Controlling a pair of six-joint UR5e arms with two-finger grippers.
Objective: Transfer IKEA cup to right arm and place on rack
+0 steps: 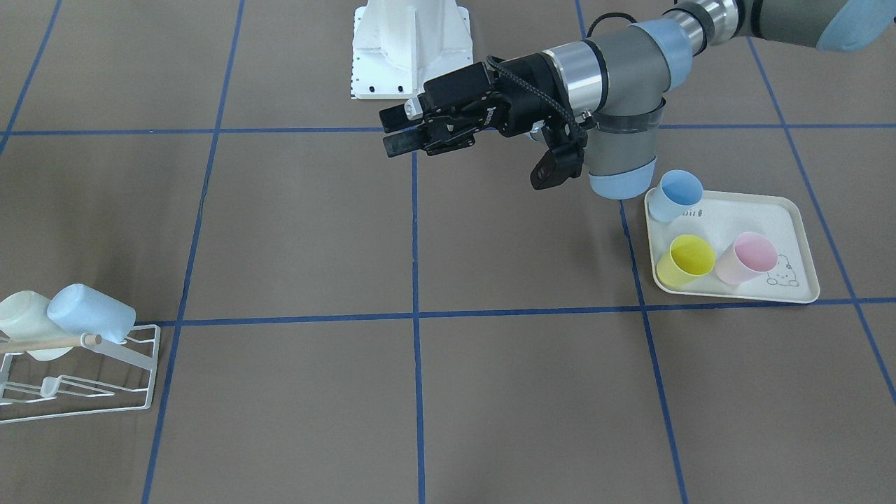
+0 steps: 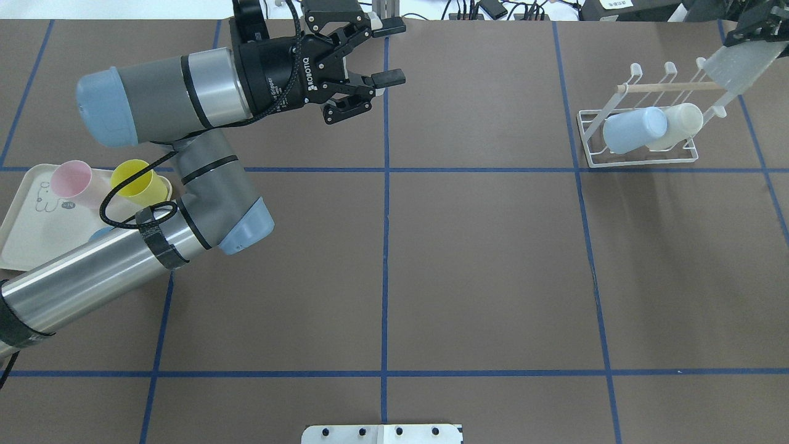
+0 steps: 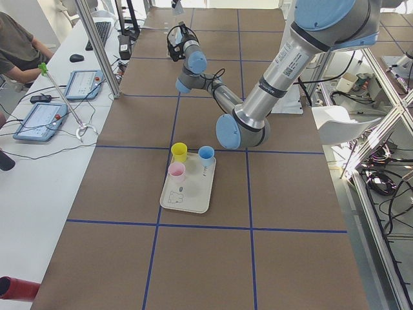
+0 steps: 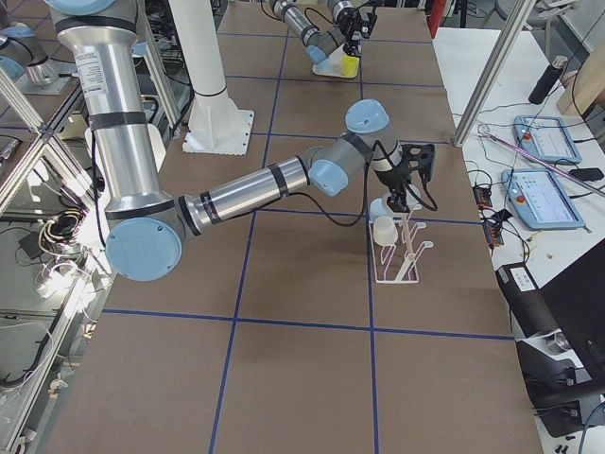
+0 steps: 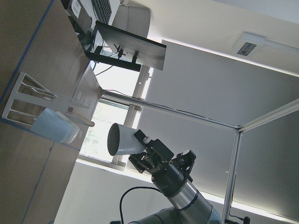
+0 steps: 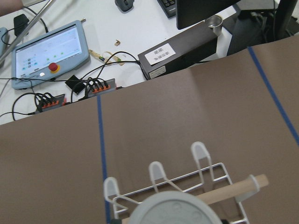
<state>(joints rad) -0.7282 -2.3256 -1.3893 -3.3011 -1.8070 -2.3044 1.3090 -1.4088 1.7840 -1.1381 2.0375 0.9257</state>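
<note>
White and a bit see-through, the IKEA cup (image 2: 736,65) is up in the air over the far end of the rack (image 2: 641,161). It is tipped on a slant. The right fingers (image 5: 140,148) are closed tight on its bottom end, and its open mouth points away from them. From above, the cup seems to cross the tip of the wooden rod (image 2: 672,87). I cannot tell if it touches the rack.

Two more cups sit on the rack under the rod. One is a pale blue cup (image 2: 633,129) and one is a creamy white cup (image 2: 679,123). They lean side by side and touch each other.

The rack stands on the brown bench (image 2: 493,259), which has blue tape lines (image 2: 385,246) across it.

The left fingers (image 2: 389,52) are spread wide and hold nothing. They hang over the middle tape line, well apart from the rack.

Far over on the robot's left side lies a cream tray (image 1: 735,294) with a small animal drawing. A pink cup (image 1: 747,257), a yellow cup (image 1: 687,260) and a blue cup (image 1: 677,194) stand on it with their mouths open.
</note>
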